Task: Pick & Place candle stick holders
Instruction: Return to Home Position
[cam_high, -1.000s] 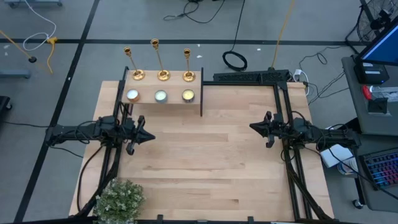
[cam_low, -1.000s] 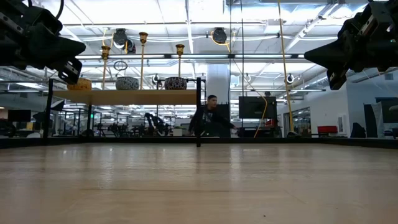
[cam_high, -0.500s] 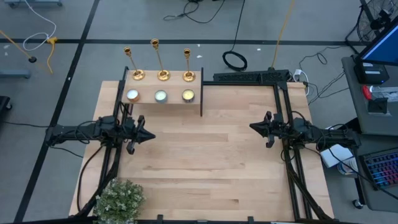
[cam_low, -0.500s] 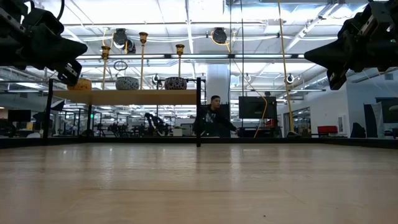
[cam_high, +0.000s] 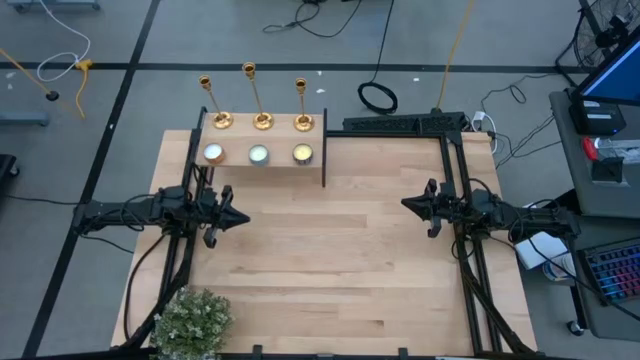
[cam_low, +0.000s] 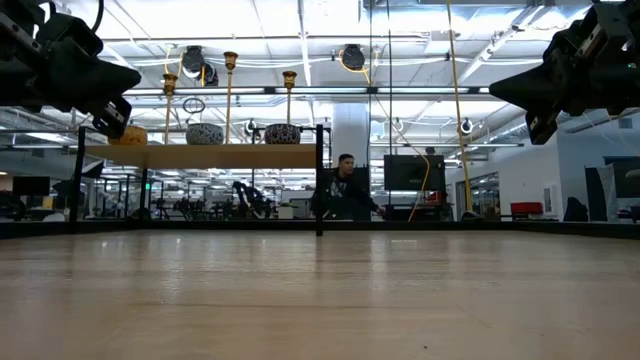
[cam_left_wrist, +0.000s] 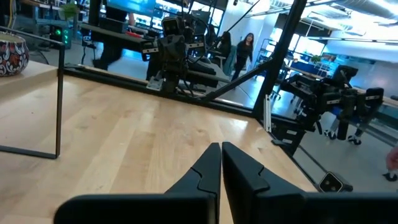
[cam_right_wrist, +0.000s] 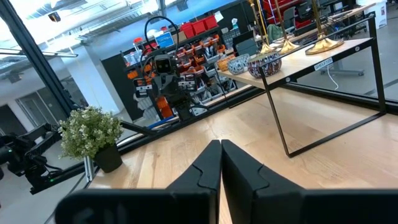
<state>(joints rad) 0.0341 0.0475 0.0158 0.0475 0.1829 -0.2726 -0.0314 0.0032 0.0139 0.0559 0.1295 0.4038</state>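
Three gold candle stick holders (cam_high: 262, 121) stand upright in a row on their round bases, along the far edge of a raised wooden shelf (cam_high: 235, 157) at the table's far left. The low view shows them above the shelf (cam_low: 229, 95). In the right wrist view their bases (cam_right_wrist: 323, 43) sit on the shelf top. My left gripper (cam_high: 243, 220) hovers level over the table's left side, shut and empty (cam_left_wrist: 221, 158). My right gripper (cam_high: 405, 204) hovers level over the right side, shut and empty (cam_right_wrist: 221, 152). They point toward each other.
Three small round candles (cam_high: 258, 153) sit on the shelf in front of the holders. The shelf's black legs (cam_high: 324, 150) stand on the table. A potted plant (cam_high: 190, 320) is at the near left corner. Bare wooden tabletop (cam_high: 330, 250) lies between the grippers. A person (cam_low: 343, 190) is beyond the table.
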